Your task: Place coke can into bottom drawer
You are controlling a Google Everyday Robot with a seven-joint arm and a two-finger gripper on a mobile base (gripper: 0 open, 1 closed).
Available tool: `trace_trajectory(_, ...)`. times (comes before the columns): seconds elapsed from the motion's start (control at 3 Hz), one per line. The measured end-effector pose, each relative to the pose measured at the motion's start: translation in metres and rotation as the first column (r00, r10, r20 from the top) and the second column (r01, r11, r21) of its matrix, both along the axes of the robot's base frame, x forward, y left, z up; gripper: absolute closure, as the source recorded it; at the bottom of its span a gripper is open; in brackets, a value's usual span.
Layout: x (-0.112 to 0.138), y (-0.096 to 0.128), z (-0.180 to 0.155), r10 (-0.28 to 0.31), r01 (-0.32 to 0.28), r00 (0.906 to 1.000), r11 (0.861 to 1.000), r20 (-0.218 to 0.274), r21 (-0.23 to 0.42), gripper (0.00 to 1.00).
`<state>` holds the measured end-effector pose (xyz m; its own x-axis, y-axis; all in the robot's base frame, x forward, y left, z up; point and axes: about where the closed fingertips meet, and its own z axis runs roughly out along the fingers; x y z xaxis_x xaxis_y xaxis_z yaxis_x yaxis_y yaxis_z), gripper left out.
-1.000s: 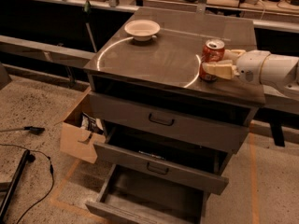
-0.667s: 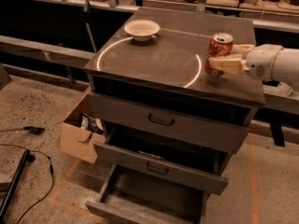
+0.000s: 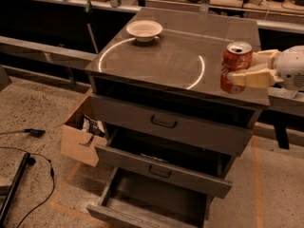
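Observation:
The red coke can (image 3: 235, 63) is at the front right of the cabinet top (image 3: 166, 56), gripped from the right. My gripper (image 3: 242, 68) reaches in from the right edge and is shut on the can. One cream finger (image 3: 251, 78) runs across its near side and the other lies behind it. The can hangs above the top. The bottom drawer (image 3: 152, 194) is pulled out at the foot of the cabinet. Its grey inside shows nothing in it.
A white bowl (image 3: 144, 30) sits at the back left of the cabinet top. The middle drawer (image 3: 161, 169) is partly open and the top drawer (image 3: 166, 122) stands a little out. A cardboard box (image 3: 78, 137) stands left of the cabinet. Cables (image 3: 28, 167) lie on the floor.
The gripper has carried the can to the right and toward the cabinet's front edge. The can now looks larger and nearer. The drawers and bowl have not moved.

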<state>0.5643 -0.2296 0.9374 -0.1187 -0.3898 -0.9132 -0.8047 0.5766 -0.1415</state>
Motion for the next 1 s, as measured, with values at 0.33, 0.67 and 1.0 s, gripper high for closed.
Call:
trace_trajectory(0.33, -0.021, 0.011, -0.004, 0.074, -0.075, 0.9965, 0.997, -0.038, -0.016, 1.0)
trace_trajectory(0.67, -0.021, 0.011, -0.004, 0.074, -0.075, 0.9965, 0.997, -0.038, -0.016, 1.0)
trace_trajectory(1.0, -0.048, 0.016, -0.018, 0.082, -0.086, 0.9924, 0.996, -0.092, -0.037, 1.0)
